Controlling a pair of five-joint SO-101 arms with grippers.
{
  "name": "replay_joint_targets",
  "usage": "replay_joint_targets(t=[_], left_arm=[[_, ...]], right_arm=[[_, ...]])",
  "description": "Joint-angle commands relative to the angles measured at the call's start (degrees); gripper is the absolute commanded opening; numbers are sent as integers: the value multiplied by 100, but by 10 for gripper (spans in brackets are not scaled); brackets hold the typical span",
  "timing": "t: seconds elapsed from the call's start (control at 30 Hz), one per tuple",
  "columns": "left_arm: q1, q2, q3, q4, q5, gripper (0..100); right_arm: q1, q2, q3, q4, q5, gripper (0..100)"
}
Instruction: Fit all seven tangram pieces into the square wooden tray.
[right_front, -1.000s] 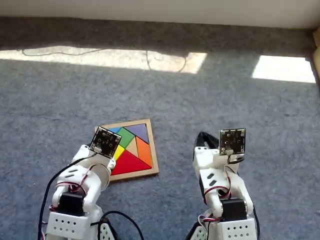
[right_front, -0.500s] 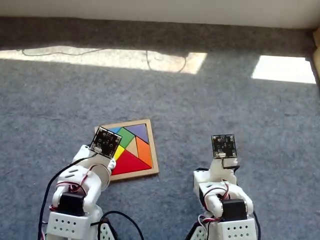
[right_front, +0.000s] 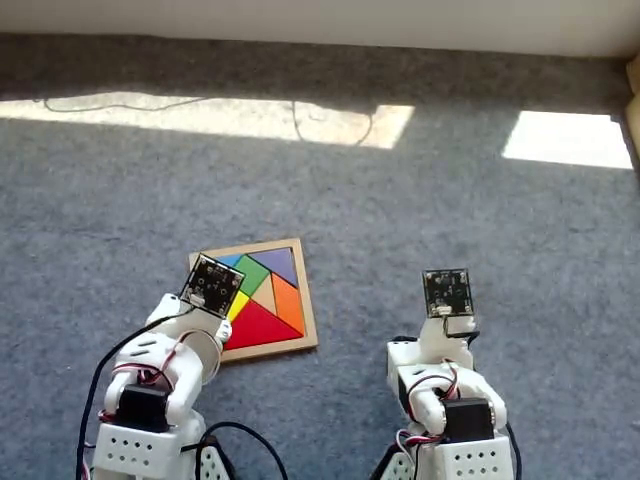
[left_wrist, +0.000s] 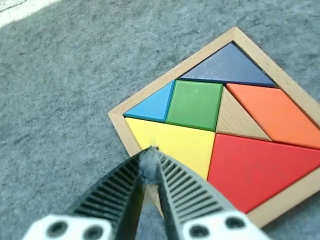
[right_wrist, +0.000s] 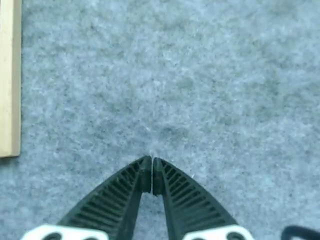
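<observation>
Square wooden tray (right_front: 308, 300) is lying on the grey carpet (right_front: 420, 200), with all seven coloured tangram pieces (left_wrist: 195, 105) sitting flush inside it. Left gripper (left_wrist: 151, 152) is hovering over the tray rim by the yellow triangle (left_wrist: 175, 145), fingers pressed together. Right gripper (right_wrist: 151, 162) is hanging over carpet near the tray, fingers likewise pressed together.

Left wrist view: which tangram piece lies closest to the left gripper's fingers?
The yellow triangle: the shut fingers of the left gripper point at its edge, while the red triangle sits beside it and the rest lie beyond.
</observation>
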Motion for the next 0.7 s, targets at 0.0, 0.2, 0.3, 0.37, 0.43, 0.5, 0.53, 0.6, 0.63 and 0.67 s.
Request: replay_joint_targets(t=[0.0,0.2,0.3,0.37,0.43,0.5,0.53,0.6,0.63,0.67], left_arm=[[57,-198,119,510,-9,7],[75,-207,110,1793,-26,7],[75,-207,110,1785,-26,7],[75,-207,110,1785,-26,7],[75,-207,110,1785,-26,7],[75,-207,110,1785,-26,7],[75,-207,110,1785,-26,7],[75,-207,110,1785,-26,7],[75,-207,110,1785,-26,7],[75,-207,110,1785,-26,7]], right_arm=[[48,-13,822,22,62,19],[48,-13,822,22,62,19],[48,-13,822,22,62,19],[48,-13,822,22,62,19],[48,-13,822,22,62,19],[48,-13,822,22,62,19],[48,-13,822,22,62,19],[48,-13,822,22,62,19],[48,-13,822,22,62,19],[48,-13,822,22,62,19]])
